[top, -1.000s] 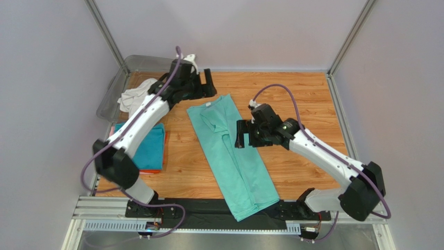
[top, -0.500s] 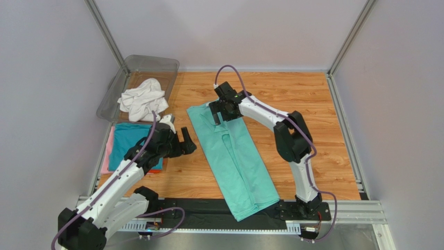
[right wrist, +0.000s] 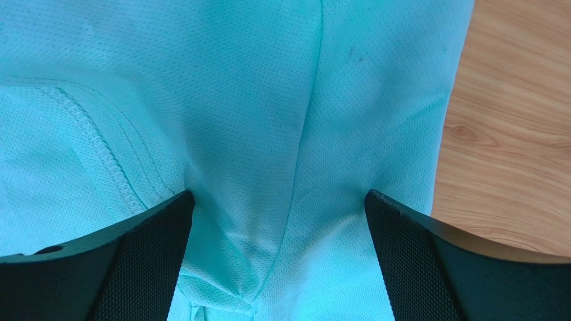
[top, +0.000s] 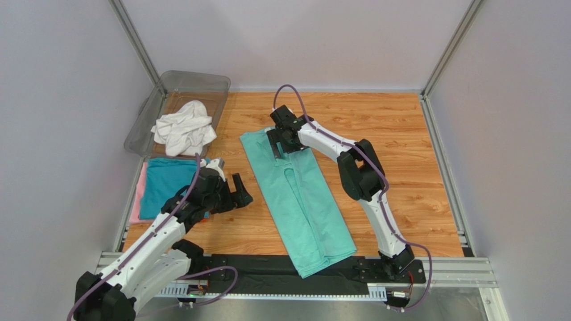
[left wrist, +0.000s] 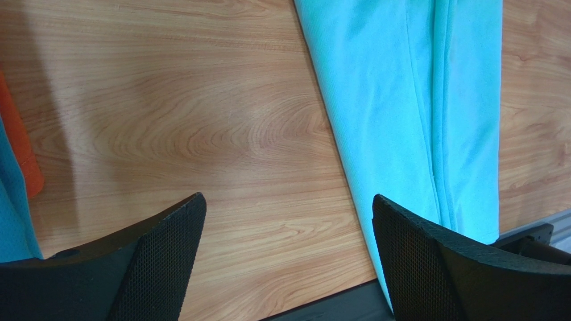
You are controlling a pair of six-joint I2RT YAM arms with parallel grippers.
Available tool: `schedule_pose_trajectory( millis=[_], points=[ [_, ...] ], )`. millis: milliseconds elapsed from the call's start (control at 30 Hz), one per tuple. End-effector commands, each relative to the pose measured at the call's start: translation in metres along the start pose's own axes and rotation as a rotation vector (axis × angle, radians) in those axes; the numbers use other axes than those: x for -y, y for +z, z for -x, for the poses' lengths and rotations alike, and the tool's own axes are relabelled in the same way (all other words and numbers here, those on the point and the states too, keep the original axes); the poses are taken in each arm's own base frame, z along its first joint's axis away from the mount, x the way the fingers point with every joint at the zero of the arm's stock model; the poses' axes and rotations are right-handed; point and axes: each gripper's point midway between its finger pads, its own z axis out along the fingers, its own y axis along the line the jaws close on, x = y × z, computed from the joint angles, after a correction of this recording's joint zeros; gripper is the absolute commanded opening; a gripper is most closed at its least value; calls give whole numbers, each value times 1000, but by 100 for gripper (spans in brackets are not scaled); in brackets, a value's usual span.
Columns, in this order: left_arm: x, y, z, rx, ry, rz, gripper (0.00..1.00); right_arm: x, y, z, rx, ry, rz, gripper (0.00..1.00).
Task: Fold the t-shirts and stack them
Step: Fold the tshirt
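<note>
- The right pincer [top: 280, 143] is spread wide and holds nothing. Compared with a second ago it is much farther out, low over the far, collar end of the mint t-shirt [top: 303, 200]. In its wrist view, cloth and a stitched seam fill the gap between its fingers [right wrist: 134, 261].
- The left pincer [top: 236, 192] is also released and empty. It is no longer at the far left by the clear bin [top: 194, 80]. It now hangs over bare wood of the table [top: 402, 147], near left, just beside the shirt's long left edge.
- The mint t-shirt has slid slightly away from the near edge. It lies as a long narrow strip, sides folded in, slanting from far centre to the near edge.
- Farther left, the teal-blue t-shirt [top: 164, 180] tops the folded stack, and the white t-shirt [top: 182, 127] lies crumpled in the bin.
- Judging from these positions, the reach looks finished and sliding the shirt straight comes next. The right pincer seems placed to take the collar end, but no grasp is made yet.
</note>
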Motion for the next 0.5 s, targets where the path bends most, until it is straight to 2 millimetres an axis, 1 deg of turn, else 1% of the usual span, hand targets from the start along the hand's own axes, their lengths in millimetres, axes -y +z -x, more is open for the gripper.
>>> schedule_pose_trajectory(
  millis=[0,33,100,133,167,200,233,267,333,400,433,467],
  points=[
    [21,-1,17,23,14,-61,100,51,32,-31,-119,118,-157,100],
    [24,-1,20,28,16,-67,100,64,33,-28,-118,177,-178,100],
    [25,3,19,4,19,-67,100,74,34,-27,-122,224,-182,100],
    [30,3,22,8,21,-80,100,77,34,-23,-117,241,-178,100],
    [32,6,20,-16,21,-89,100,86,35,-23,-121,277,-184,100],
    [34,7,19,-22,23,-97,100,90,37,-23,-124,288,-188,100],
    [37,9,21,-22,26,-111,100,97,37,-20,-121,308,-202,100],
    [39,12,18,-46,26,-121,100,100,35,-16,-112,347,-210,100],
    [45,14,19,-57,30,-144,100,108,40,-14,-118,409,-214,100],
    [48,18,16,-87,40,-158,100,112,39,-7,-108,479,-220,100],
    [51,17,16,-93,47,-168,100,114,39,-3,-102,499,-212,100],
    [52,18,14,-111,50,-171,100,114,35,7,-83,514,-198,100]
  ],
)
